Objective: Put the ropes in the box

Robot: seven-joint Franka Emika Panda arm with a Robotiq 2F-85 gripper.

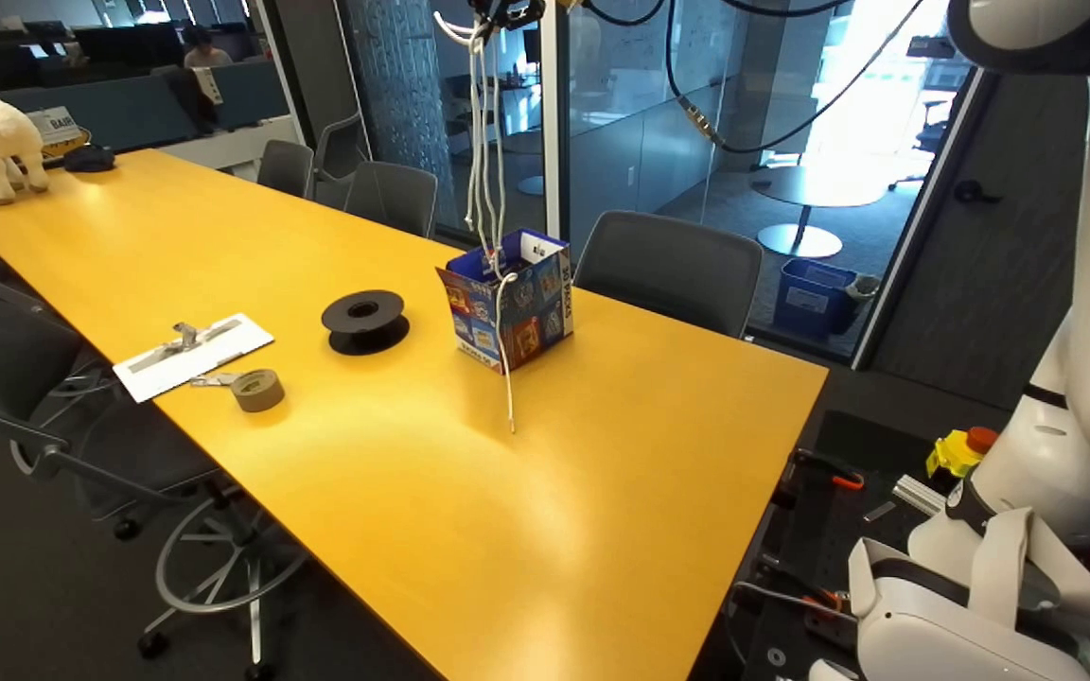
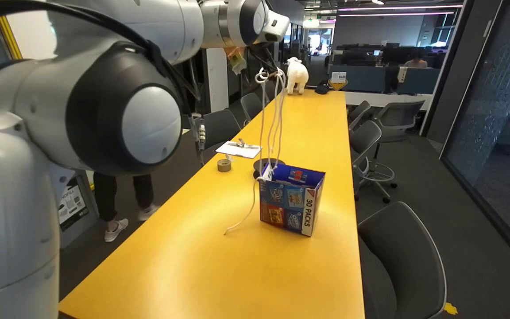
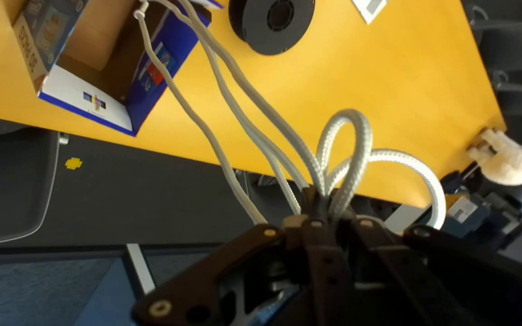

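- While the tool (image 3: 326, 206) pinches the white ropes (image 3: 264, 106) tight, they hang from it down to the open box (image 2: 287, 204) — how much is inside, I cannot tell.
- One tail crosses the box's rim and runs down outside to the desk (image 2: 193, 274) — that wall stands between it and the inside.
- Near the box sits a black spool (image 1: 365, 323), lying flat.
- Farther off are a roll of tape (image 1: 258, 390) and, near it, a clipboard (image 1: 214, 352).
- Toward the far end stands a plush sheep (image 2: 297, 75); grey chairs (image 1: 673, 265) line both sides.
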